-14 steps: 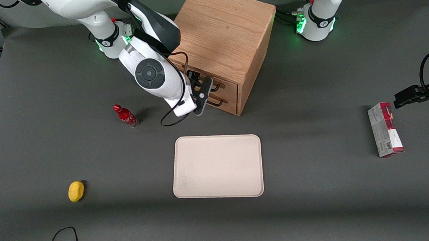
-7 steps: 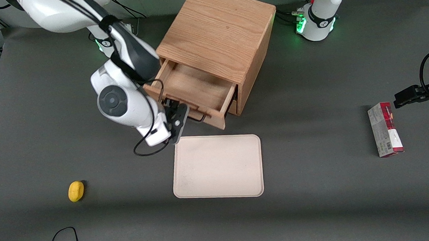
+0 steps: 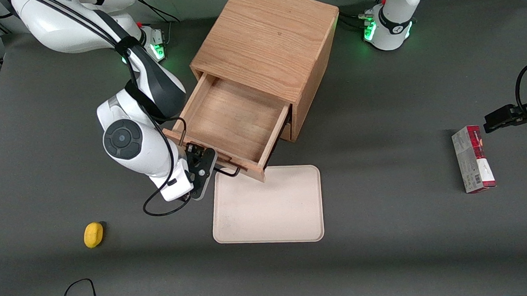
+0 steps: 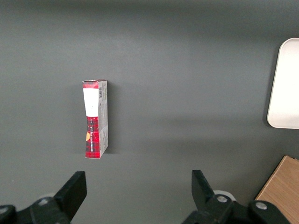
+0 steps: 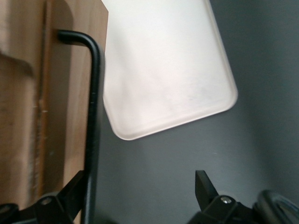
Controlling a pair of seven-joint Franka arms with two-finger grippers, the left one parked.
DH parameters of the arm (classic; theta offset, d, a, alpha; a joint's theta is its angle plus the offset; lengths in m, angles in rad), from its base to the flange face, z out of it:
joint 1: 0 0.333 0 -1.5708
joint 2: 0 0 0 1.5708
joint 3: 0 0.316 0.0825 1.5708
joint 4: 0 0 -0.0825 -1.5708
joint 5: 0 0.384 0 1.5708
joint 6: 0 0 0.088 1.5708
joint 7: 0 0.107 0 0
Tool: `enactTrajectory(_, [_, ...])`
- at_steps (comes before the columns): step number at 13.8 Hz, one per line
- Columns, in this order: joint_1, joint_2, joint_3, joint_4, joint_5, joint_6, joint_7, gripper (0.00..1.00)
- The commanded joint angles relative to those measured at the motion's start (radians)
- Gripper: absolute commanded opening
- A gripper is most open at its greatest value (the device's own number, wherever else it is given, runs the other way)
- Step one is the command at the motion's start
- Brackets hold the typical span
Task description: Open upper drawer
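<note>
The oak cabinet (image 3: 270,37) stands at the back middle of the table. Its upper drawer (image 3: 236,117) is pulled far out, showing an empty wooden box; its front corner hangs over the tray's edge. My right gripper (image 3: 200,168) is at the drawer front's end nearer the working arm. In the right wrist view the gripper (image 5: 140,186) is open wide. The black wire handle (image 5: 95,116) runs along the drawer front (image 5: 60,93) and lies against the inside of one finger (image 5: 74,186). The lower drawer is mostly hidden beneath the upper one.
A cream tray (image 3: 271,207) lies on the grey table nearer the front camera than the drawer, also in the right wrist view (image 5: 163,70). A yellow object (image 3: 93,234) lies toward the working arm's end. A red box (image 3: 473,159) lies toward the parked arm's end.
The upper drawer went from shut to pulled far out. My gripper moved with its handle toward the front camera. The arm now hides the red bottle seen earlier.
</note>
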Motion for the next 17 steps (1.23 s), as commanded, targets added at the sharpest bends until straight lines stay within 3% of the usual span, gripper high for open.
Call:
enactTrajectory(1, [0.002,-0.004,-0.008,0.139,-0.035,-0.069,-0.011,1.00])
enactTrajectory(3, [-0.003,-0.010,-0.012,0.192,-0.031,-0.100,-0.020,1.00])
enactTrajectory(4, [-0.003,-0.032,-0.012,0.195,-0.005,-0.097,-0.017,1.00])
enactTrajectory(5, [-0.001,-0.046,-0.027,0.195,0.062,-0.106,-0.016,1.00])
enactTrajectory(8, [0.000,-0.203,-0.170,0.108,0.171,-0.233,0.000,1.00])
enactTrajectory(11, [0.002,-0.433,-0.346,-0.168,0.247,-0.258,0.155,1.00])
enactTrajectory(14, [0.002,-0.640,-0.393,-0.416,0.225,-0.260,0.428,1.00])
enactTrajectory(17, [0.002,-0.803,-0.394,-0.554,0.170,-0.255,0.570,1.00])
